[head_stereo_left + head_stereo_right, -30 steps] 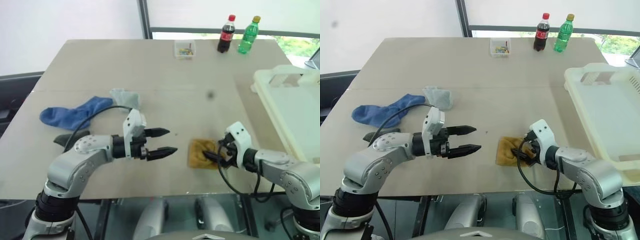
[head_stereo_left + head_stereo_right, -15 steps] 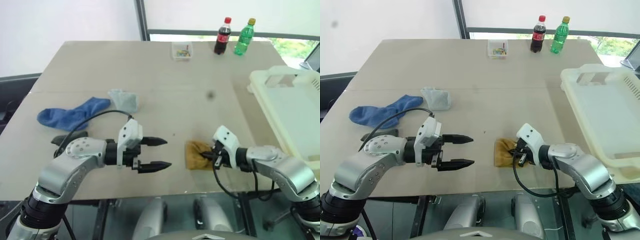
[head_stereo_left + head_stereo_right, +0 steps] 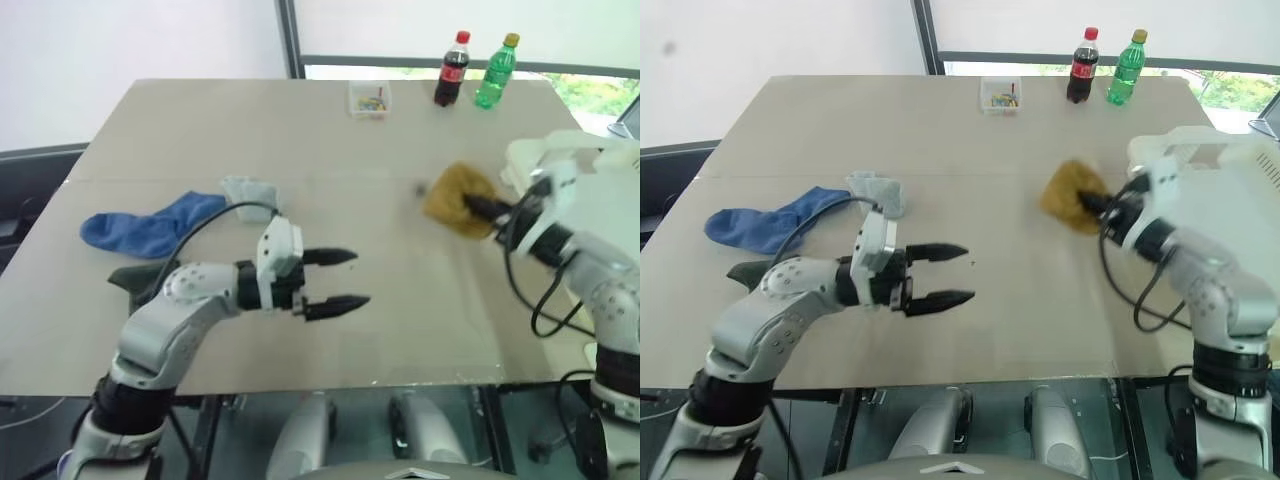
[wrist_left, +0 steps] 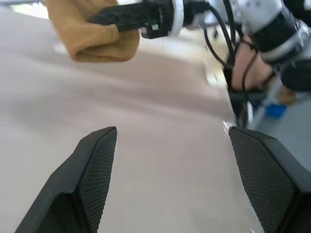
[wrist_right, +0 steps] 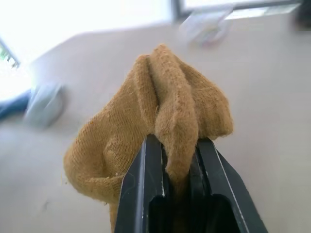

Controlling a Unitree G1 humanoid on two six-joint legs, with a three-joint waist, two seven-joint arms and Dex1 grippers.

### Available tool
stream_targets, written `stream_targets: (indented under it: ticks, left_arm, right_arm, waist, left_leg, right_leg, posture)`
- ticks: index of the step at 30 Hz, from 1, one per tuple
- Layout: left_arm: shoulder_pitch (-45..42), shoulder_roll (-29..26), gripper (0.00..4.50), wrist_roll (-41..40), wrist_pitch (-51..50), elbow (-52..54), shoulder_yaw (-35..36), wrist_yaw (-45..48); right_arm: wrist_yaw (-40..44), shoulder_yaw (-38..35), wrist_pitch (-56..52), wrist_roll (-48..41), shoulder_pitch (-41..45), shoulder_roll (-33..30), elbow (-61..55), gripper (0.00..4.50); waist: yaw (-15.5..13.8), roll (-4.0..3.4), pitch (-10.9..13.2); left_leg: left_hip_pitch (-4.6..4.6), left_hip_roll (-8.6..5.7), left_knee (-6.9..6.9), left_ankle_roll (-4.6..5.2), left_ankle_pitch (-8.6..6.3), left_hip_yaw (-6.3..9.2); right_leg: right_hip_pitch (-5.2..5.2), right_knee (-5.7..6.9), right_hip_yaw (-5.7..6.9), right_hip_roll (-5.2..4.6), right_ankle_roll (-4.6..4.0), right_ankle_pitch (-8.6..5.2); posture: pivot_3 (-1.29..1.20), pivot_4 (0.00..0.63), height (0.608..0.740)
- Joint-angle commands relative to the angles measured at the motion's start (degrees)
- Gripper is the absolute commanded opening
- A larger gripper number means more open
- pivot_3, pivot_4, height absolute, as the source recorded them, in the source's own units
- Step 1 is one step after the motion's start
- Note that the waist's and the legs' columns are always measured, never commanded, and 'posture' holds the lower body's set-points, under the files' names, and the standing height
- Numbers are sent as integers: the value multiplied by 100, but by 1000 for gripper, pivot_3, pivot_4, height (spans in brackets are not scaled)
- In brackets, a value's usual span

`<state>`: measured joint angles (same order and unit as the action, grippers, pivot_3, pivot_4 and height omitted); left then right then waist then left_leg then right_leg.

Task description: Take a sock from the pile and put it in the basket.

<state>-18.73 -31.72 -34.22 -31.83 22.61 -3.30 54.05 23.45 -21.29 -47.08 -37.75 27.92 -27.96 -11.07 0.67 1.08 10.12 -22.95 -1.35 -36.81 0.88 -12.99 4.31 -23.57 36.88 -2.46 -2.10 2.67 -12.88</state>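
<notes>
My right gripper [image 3: 470,207] is shut on a mustard-yellow sock [image 3: 452,198] and holds it in the air above the table, just left of the cream-white basket [image 3: 572,148]. The right wrist view shows the sock [image 5: 160,121] bunched between the two black fingers [image 5: 146,184]. The rest of the pile lies at the table's left: a blue sock [image 3: 150,225], a pale grey sock [image 3: 250,193] and a dark green sock [image 3: 135,277]. Over the table's near middle my left gripper [image 3: 358,278] stands open and empty, pointing right.
A cola bottle [image 3: 452,68], a green bottle [image 3: 497,70] and a small clear box [image 3: 369,98] stand at the table's far edge. The basket overhangs the table's right side. The table's front edge runs below my left arm.
My right gripper closed on the yellow sock, lifted it off the table and carried it up and away toward the basket. The left gripper drifted slightly right, still open.
</notes>
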Motion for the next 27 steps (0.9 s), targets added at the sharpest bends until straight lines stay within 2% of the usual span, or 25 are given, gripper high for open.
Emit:
stream_targets:
  ticks: [1, 6, 10, 14, 17, 21, 24, 25, 26, 27]
  left_arm:
    - [-424, 446, 3867, 226, 278, -156, -118, -434]
    - [-655, 939, 3867, 509, 461, -205, -371, -773]
    - [-612, 1014, 3867, 563, 426, -172, -348, -962]
    - [-647, 1108, 3867, 399, 264, -150, -225, -1159]
    - [-674, 1117, 3867, 306, 161, -114, -157, -1241]
    - [-707, 1193, 3867, 165, 158, -79, -17, -1338]
    - [-734, 1208, 3867, 148, 158, -87, -18, -1361]
    - [-733, 1195, 3867, 194, 184, -98, -45, -1360]
    - [-732, 1176, 3867, 270, 234, -115, -77, -1359]
    - [-720, 1156, 3867, 345, 274, -138, -97, -1373]
  right_arm:
    - [-620, -502, 431, 267, 636, -194, 525, 45]
    - [-1316, -823, 444, 663, 1291, -564, 1944, 45]
    - [-1546, -944, 709, 876, 1717, -708, 3206, 45]
    - [-1513, -859, 930, 1109, 2068, -873, 4492, 45]
    - [-1150, -614, 946, 1265, 2077, -1000, 4883, 45]
    - [-1048, -638, 733, 1197, 2010, -1064, 4707, 1839]
    - [-1151, -741, 503, 1111, 1801, -1071, 4214, 3363]
    - [-1213, -773, 414, 1100, 1641, -1076, 3909, 3722]
    - [-1252, -809, 349, 1082, 1498, -1075, 3631, 4412]
    - [-1274, -933, 214, 965, 1333, -1058, 3274, 4462]
  waist:
    - [4, -1, 0]
    - [6, -2, 0]
    - [21, -2, 0]
    - [39, -3, 1]
    - [32, -3, 1]
    - [30, -3, 1]
    - [26, -3, 1]
    - [25, -3, 1]
    - [14, -3, 1]
    - [2, -4, 1]
  left_leg:
    - [0, -2, 3, 0, 0, -1]
    - [0, -6, 3, 1, 0, -24]
    - [1, -4, 9, 3, -1, -51]
    - [10, -1, 15, 9, -4, -78]
    - [9, -2, 15, 12, -5, -78]
    - [8, -1, 15, 14, -7, -79]
    - [8, -2, 15, 14, -7, -79]
    - [8, -2, 15, 14, -7, -78]
    - [8, -2, 15, 14, -7, -77]
    - [7, -1, 15, 14, -7, -75]
  right_leg:
    - [-1, 1, -2, 0, 0, 0]
    - [0, 1, -8, -3, -1, 0]
    - [-3, 0, -14, -3, -1, 0]
    - [-4, 1, -35, 0, -1, 1]
    - [-3, -1, -36, 1, 0, 1]
    - [-3, -1, -37, 1, 0, 1]
    - [-3, -1, -37, 1, 1, 1]
    - [-3, -1, -37, 1, 1, 1]
    - [-3, -1, -36, 1, 1, 1]
    - [-3, -1, -34, 1, 1, 1]
  posture:
    - [0, 150, 740]
    - [0, 150, 740]
    - [0, 150, 740]
    - [0, 150, 740]
    - [0, 150, 740]
    - [0, 150, 740]
    - [0, 150, 740]
    - [0, 150, 740]
    - [0, 150, 740]
    - [0, 150, 740]
